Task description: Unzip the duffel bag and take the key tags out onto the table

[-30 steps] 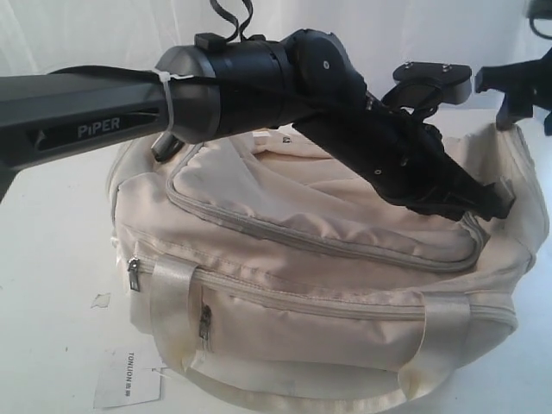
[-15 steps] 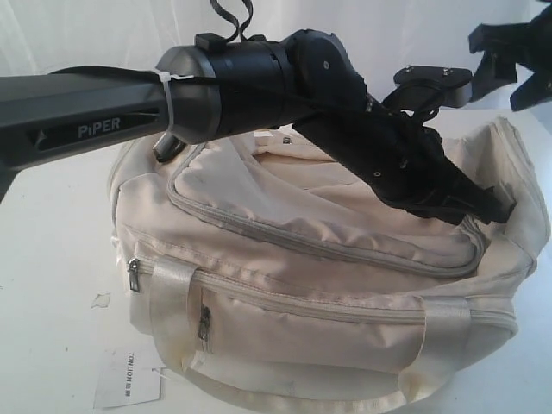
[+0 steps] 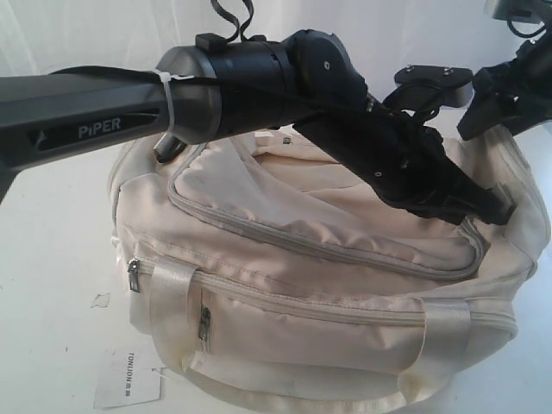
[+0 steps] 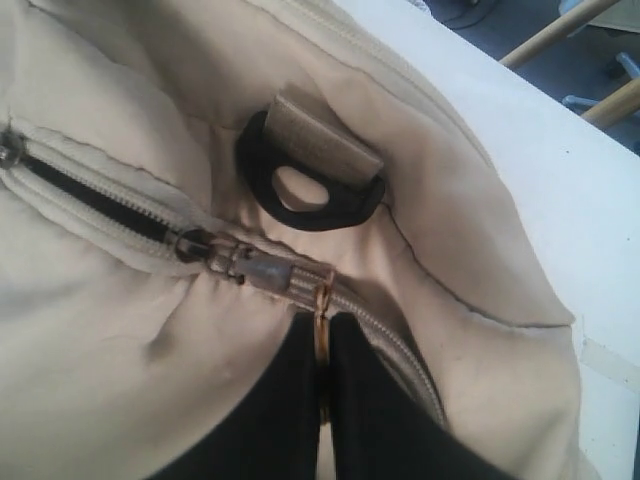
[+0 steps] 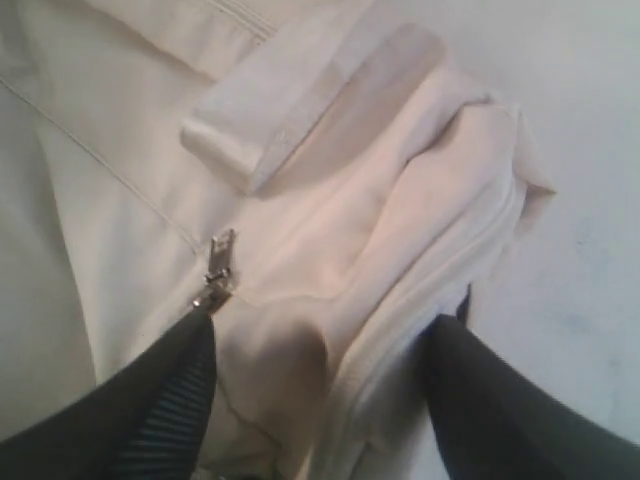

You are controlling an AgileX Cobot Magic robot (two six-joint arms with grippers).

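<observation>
The cream duffel bag (image 3: 302, 285) lies on the white table (image 3: 52, 250). My left arm reaches across it to its right end. There my left gripper (image 3: 498, 207) (image 4: 322, 335) is shut on a brass ring (image 4: 323, 298) hooked to the grey zipper pull (image 4: 265, 272) of the top zipper. Behind the pull, the zipper (image 4: 90, 205) shows a narrow dark gap. My right gripper (image 3: 488, 121) (image 5: 320, 335) is open just above the bag's right end, its fingers either side of a fold of bag fabric (image 5: 300, 350). The key tags are hidden.
A black strap clip (image 4: 310, 190) sits on the bag's end near the left gripper. A second zipper pull (image 5: 220, 268) and a webbing handle (image 5: 300, 110) lie under the right gripper. A white paper label (image 3: 127, 375) lies by the bag's front left corner.
My right gripper rose at the upper right, then came back down and left toward the bag's right end. The left arm and the bag have barely moved.
</observation>
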